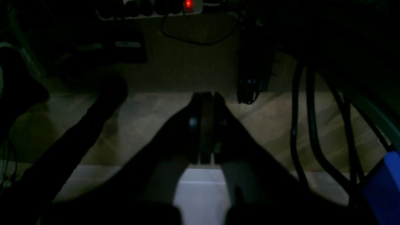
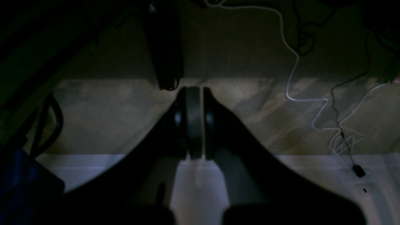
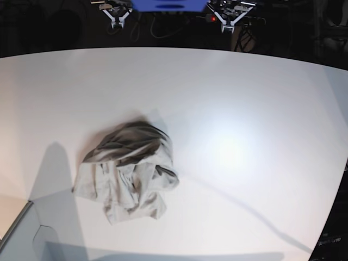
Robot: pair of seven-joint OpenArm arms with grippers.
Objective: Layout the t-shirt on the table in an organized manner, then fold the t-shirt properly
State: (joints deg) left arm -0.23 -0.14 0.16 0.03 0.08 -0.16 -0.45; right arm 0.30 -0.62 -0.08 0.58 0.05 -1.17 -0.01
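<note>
The t-shirt (image 3: 129, 171), light grey-beige and crumpled into a heap, lies left of centre on the white table (image 3: 261, 98) in the base view. Both arms are parked beyond the table's far edge, well away from the shirt. My left gripper (image 1: 207, 97) is shut with nothing between its fingers, hanging over the floor past the table's edge (image 1: 93, 178); in the base view it is the left gripper (image 3: 231, 19) at top right. My right gripper (image 2: 194, 90) is likewise shut and empty, seen as the right gripper (image 3: 116, 18) at top left. Neither wrist view shows the shirt.
A power strip with a red light (image 1: 188, 4) and black cables (image 1: 300, 125) lie on the dim floor behind the table. A white cable (image 2: 293, 78) snakes across the floor. The blue robot base (image 3: 169, 4) sits between the arms. A grey box edge (image 3: 22, 228) shows at the lower left.
</note>
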